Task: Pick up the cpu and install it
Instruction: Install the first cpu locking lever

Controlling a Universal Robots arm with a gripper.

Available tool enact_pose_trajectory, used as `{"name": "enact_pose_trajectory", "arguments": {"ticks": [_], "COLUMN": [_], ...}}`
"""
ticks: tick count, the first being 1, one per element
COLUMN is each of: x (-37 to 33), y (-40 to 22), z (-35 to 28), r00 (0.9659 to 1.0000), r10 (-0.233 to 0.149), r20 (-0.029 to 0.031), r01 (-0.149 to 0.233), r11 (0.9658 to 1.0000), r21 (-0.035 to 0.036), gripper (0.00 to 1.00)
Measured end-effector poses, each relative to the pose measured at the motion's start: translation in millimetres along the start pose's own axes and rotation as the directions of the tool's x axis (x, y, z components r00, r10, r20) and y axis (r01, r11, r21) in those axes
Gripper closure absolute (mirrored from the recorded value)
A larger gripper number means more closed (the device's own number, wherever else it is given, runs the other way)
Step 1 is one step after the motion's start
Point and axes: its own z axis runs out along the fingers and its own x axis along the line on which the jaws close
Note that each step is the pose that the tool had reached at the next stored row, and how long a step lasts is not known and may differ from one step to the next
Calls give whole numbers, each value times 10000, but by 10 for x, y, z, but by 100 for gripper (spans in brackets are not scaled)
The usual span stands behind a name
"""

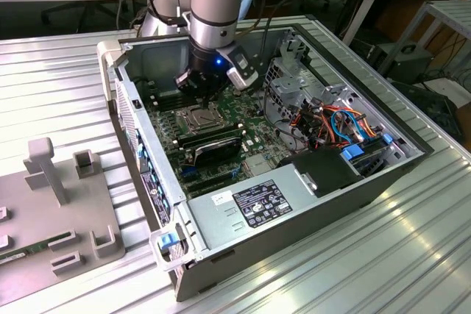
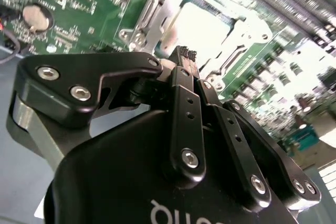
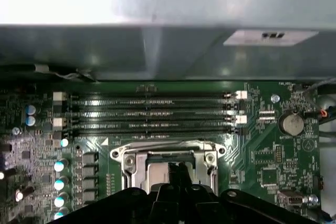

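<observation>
The open computer case point(image 1: 147, 159) lies on its side with the green motherboard point(image 1: 243, 134) inside. The cpu point(image 1: 200, 116) is a dull silver square sitting inside the socket's metal frame point(image 3: 126, 158); its top also shows in both wrist views point(image 2: 207, 27) point(image 3: 156, 171). My gripper point(image 1: 197, 84) hangs just above the socket, toward the back wall of the case. The black fingers point(image 2: 185, 103) meet at their tips point(image 3: 176, 169) over the cpu's top, shut, with nothing seen between them.
Empty memory slots point(image 3: 152, 111) run between the socket and the case wall. A coin battery point(image 3: 290, 123) sits to one side. The power supply point(image 1: 257, 200) is in the exterior view's lower middle, and a cable bundle right of its centre. A grey fixture tray point(image 1: 59, 182) stands at its left.
</observation>
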Motion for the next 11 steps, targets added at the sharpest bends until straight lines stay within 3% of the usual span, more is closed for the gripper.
{"name": "enact_pose_trajectory", "arguments": {"ticks": [5, 11], "x": [17, 15], "y": [-92, -108], "z": [-6, -46], "r00": [10000, 10000], "r10": [-10, -10], "r20": [2, 2], "r01": [10, 10], "r11": [9999, 9999], "r21": [119, 136], "gripper": [89, 89]}}
